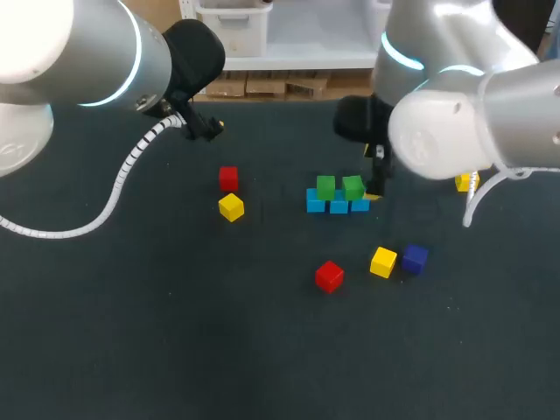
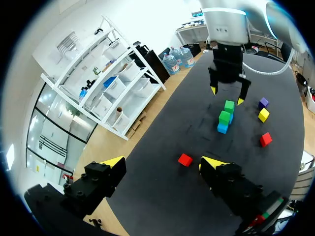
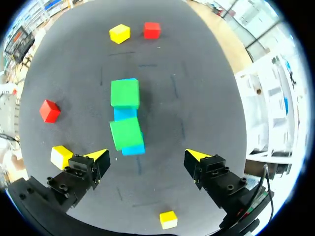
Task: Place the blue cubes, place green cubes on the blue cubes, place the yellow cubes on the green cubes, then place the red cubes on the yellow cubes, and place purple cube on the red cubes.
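The right pincer (image 3: pixel 147 157) hangs open and empty just past the end of the row of blue cubes (image 3: pixel 134 149). Both yellow tips are spread wide and touch nothing. From this pincer the row runs straight away, its long axis roughly in line with the gap between the fingers. The two green cubes (image 3: pixel 126 132) already sit on top of it, the nearer one just ahead and somewhat off-centre in the gap.

I judge that a yellow cube comes next, and the nearest choices lie on the right arm's side. The rear yellow cube (image 3: pixel 168 219) sits on the desk (image 1: pixel 175 332) under and behind the pincer, away from the stack. The side yellow cube (image 3: pixel 61 156) lies just outside one finger, next to the purple cube (image 1: pixel 414 258). Reaching either one probably means turning away from the stack.

The left pincer (image 2: pixel 162 164) is also wide open and holds nothing. It hangs well apart from the stack, with the far yellow cube (image 1: pixel 231 207) and a red cube (image 1: pixel 228 178) on its side of the desk.
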Motion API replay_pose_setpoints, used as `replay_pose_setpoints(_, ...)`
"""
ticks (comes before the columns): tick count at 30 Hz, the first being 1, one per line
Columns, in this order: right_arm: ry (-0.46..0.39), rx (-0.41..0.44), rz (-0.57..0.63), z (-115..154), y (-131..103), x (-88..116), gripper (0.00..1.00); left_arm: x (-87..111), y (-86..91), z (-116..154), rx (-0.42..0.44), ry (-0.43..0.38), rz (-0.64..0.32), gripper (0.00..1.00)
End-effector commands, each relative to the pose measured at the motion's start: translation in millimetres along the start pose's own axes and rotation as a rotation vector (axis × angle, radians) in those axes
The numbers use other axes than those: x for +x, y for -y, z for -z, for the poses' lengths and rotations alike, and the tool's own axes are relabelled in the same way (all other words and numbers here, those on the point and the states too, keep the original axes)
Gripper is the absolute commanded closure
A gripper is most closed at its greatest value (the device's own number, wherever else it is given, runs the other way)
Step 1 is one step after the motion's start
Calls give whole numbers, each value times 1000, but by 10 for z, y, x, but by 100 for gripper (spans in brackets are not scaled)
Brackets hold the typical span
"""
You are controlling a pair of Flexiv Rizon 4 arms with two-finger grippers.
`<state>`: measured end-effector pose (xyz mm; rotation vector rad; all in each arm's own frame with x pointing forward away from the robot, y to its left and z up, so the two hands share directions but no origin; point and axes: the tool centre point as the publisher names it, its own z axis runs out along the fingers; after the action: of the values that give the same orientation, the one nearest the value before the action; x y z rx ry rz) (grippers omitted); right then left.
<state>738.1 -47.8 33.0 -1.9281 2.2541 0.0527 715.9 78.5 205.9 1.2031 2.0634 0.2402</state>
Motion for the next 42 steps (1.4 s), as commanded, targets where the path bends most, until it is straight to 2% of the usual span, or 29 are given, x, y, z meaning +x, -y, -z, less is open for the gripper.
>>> replay_pose_setpoints(1, 29, 7, -47, 167, -86, 160, 0, 2, -5, -4, 2, 1, 0, 0)
replay_pose_setpoints(10, 1, 8, -78, 326, -489, 137, 0, 2, -5, -4, 2, 1, 0, 0)
replay_pose_setpoints(19, 30, -2, -176, 443, -935, 213, 0, 2, -5, -4, 2, 1, 0, 0)
replay_pose_setpoints(27, 11, -36, -117, 342, -1355, 209, 0, 2, -5, -4, 2, 1, 0, 0)
replay_pose_setpoints(34, -18, -71, -118, 148, -1505, 103, 0, 2, -5, -4, 2, 1, 0, 0)
replay_pose_setpoints(42, -48, -83, -148, 50, -1508, 156, 0, 2, -5, -4, 2, 1, 0, 0)
